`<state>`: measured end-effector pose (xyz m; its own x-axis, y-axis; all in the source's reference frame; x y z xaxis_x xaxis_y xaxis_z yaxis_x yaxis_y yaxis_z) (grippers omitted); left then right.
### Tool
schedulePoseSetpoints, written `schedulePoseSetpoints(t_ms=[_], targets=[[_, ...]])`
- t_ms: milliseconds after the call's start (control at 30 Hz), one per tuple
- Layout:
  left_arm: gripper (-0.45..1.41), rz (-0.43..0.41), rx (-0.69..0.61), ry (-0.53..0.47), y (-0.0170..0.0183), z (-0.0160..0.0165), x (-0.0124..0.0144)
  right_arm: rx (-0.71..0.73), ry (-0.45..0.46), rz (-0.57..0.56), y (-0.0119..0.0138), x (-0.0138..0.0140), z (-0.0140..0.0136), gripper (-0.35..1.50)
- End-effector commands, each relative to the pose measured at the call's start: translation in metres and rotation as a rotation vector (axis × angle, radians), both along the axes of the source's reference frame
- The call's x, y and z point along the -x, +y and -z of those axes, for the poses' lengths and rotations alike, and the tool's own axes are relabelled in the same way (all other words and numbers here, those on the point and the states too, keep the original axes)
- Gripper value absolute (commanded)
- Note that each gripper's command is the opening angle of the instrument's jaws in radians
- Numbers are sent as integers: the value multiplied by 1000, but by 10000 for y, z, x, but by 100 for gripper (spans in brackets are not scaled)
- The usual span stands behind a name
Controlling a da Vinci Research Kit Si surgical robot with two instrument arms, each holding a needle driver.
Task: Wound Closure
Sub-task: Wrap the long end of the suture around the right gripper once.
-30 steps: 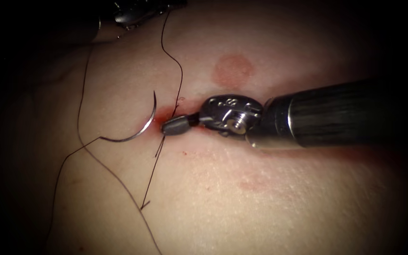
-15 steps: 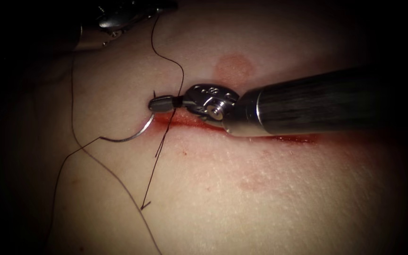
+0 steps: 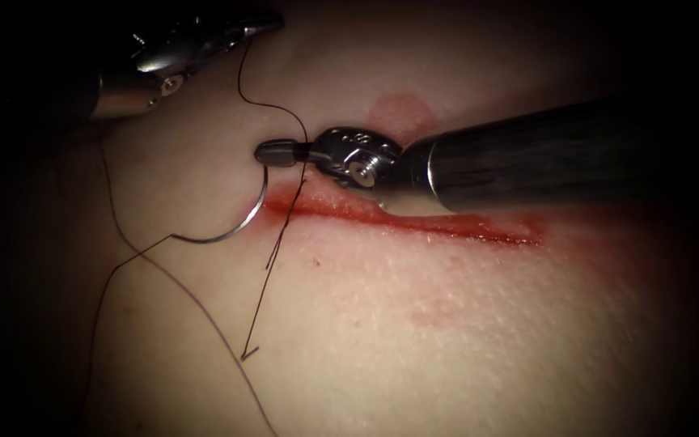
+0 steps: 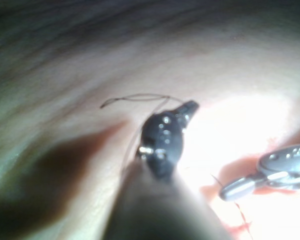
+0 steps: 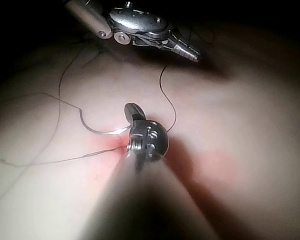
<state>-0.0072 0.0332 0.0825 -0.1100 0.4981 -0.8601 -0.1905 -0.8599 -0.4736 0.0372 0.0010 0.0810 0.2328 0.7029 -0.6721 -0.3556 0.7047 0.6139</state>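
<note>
On tissue point(image 3: 446, 324), curved needle point(image 3: 228, 233) half-buried.

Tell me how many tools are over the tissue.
2. The right tool reaches in from the right, jaws over the needle's tip, not holding it, at the cut's left end. The left tool holds the thread above.

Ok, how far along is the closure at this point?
Done: thread crosses the left end of the cut. In hand: the right gripper is over the needle's tip, not holding it, just left of the cut; whether the needle is in the tissue is unclear. The left gripper seems shut on thread. Left: the cut's remaining length lies open, unstitched.
</note>
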Motion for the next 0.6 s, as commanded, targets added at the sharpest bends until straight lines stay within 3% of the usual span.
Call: schedulePoseSetpoints(t_ms=[33, 600], targets=[[-35, 2, 0, -10, 0, -3, 4, 1, 6, -3, -2, -7, -7, -35], [-35, 24, -13, -137, -31, 60, 4, 27, -58, -93, 10, -17, -35, -35]])
